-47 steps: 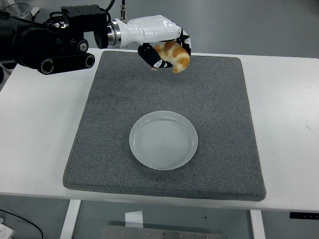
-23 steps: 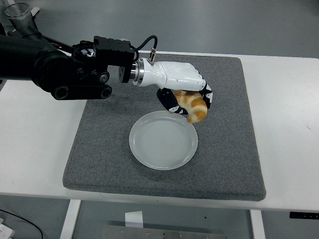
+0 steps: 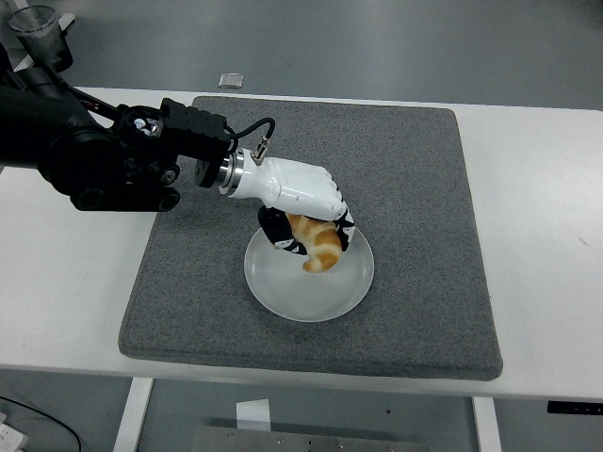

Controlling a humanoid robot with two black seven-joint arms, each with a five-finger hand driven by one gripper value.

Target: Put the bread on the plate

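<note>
Head view shows us the left hand (image 3: pixel 306 221) reaching in from the left edge on its black arm (image 3: pixel 89 151), over a grey mat (image 3: pixel 424 188) that covers most of the white table (image 3: pixel 546 188); the hand has a white shell on its back and black fingers (image 3: pixel 276 235) curled downward; we see those fingers wrapped around the bread (image 3: pixel 318 247), a golden, curved piece with pale streaks, so the hand is grasping it; the bread hangs over the upper middle part of the plate (image 3: pixel 283 292), its lower tip pointing down toward the plate's surface; we cannot tell whether that tip touches the plate or sits just above it; the plate is round and pale, lying flat on the mat a little nearer to us than the mat's centre, and nothing else lies in it; a short cable (image 3: pixel 254 137) loops out of the wrist behind the hand; beyond the table's far edge we see a small light object (image 3: pixel 231 80) on the floor; a clear container (image 3: pixel 36 26) shows at the top left corner; the right arm does not appear in this view
</note>
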